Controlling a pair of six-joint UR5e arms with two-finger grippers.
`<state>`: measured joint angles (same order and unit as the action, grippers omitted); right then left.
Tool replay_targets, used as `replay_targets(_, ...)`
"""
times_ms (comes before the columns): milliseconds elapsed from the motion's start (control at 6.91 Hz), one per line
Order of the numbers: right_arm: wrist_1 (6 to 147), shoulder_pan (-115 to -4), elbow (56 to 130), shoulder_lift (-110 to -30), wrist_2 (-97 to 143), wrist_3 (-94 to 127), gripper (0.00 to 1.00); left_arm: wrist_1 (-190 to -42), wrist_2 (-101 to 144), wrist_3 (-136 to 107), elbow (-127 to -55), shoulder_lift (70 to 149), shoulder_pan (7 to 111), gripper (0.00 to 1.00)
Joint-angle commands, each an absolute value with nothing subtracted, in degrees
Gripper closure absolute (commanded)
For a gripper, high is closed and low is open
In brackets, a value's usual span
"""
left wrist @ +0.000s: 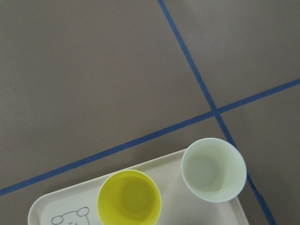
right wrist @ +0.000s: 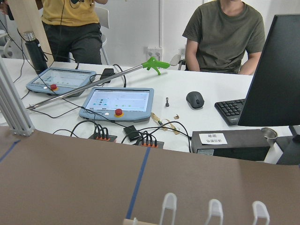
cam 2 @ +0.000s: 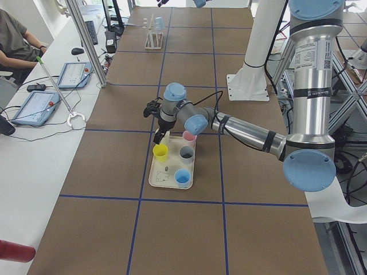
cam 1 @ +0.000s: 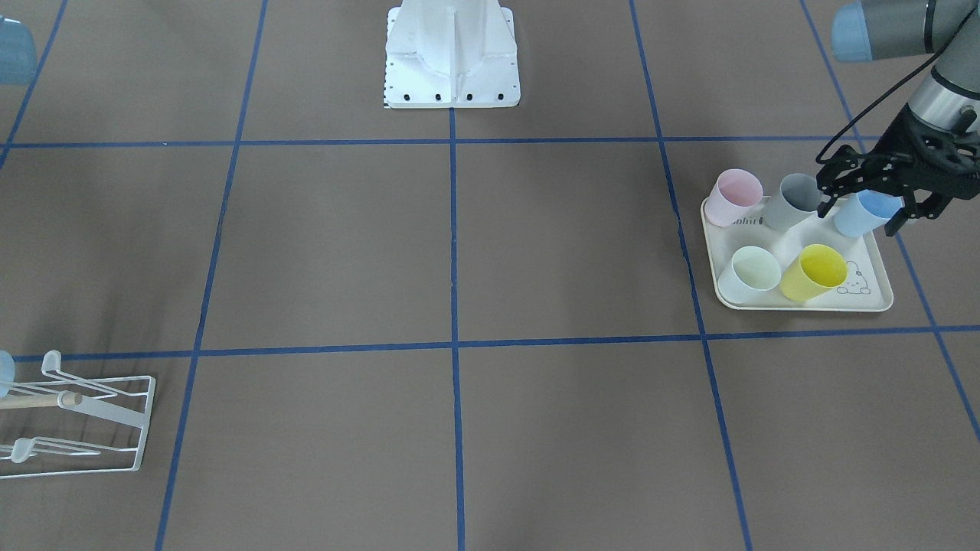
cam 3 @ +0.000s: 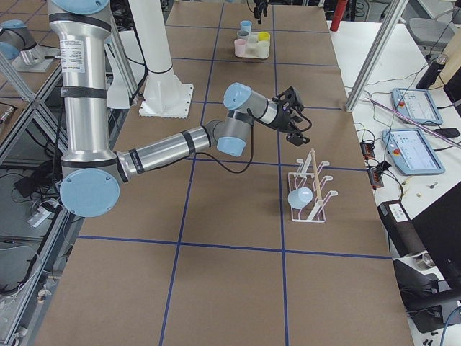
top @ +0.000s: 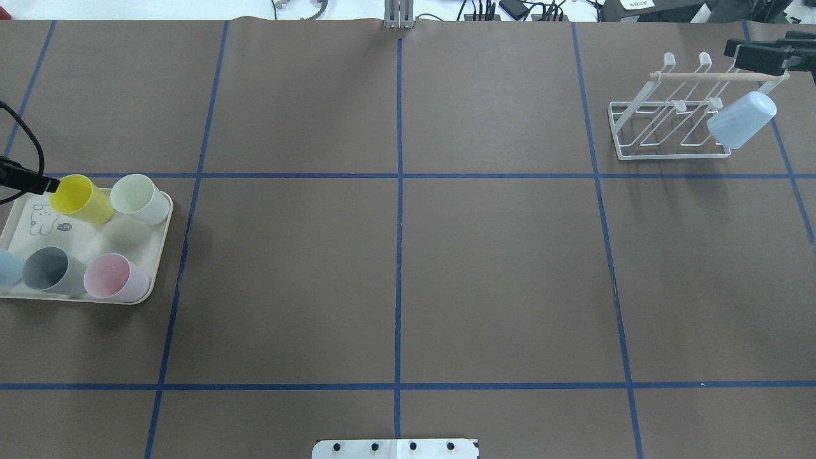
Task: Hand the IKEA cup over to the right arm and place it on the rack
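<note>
Several IKEA cups stand on a cream tray (cam 1: 865, 302): pink (cam 1: 733, 197), grey (cam 1: 796, 200), light blue (cam 1: 854, 222), pale green (left wrist: 213, 168) and yellow (left wrist: 129, 199). My left gripper (cam 1: 860, 218) hovers open and empty above the tray, over its yellow-cup end (cam 2: 156, 129). At the table's other end, another light-blue cup (top: 743, 119) hangs upside down and tilted on a peg of the white wire rack (top: 663, 137). The right arm's gripper (cam 3: 297, 119) hovers above and behind the rack, open, holding nothing.
Blue tape lines grid the brown table. The white robot base (cam 1: 452, 53) stands at the middle of the robot's edge. Beyond the rack end is a desk with tablets (right wrist: 119, 101), cables, a keyboard and seated people (right wrist: 222, 33).
</note>
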<state>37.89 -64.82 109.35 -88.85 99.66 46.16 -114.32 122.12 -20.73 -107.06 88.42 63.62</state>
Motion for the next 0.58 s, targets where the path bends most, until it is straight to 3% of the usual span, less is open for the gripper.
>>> replay_targets(0,38.5,-63.55,109.86,-86.58,100.55,47.11,0.0,-114.87,123.57,-18.28,-99.18,92.36,64.42,0.01)
replay_targets(434,38.41,-62.58,109.86,-85.96,100.55,47.2,0.0,-115.14,123.57,-16.61,-95.63,92.9,64.34,0.02)
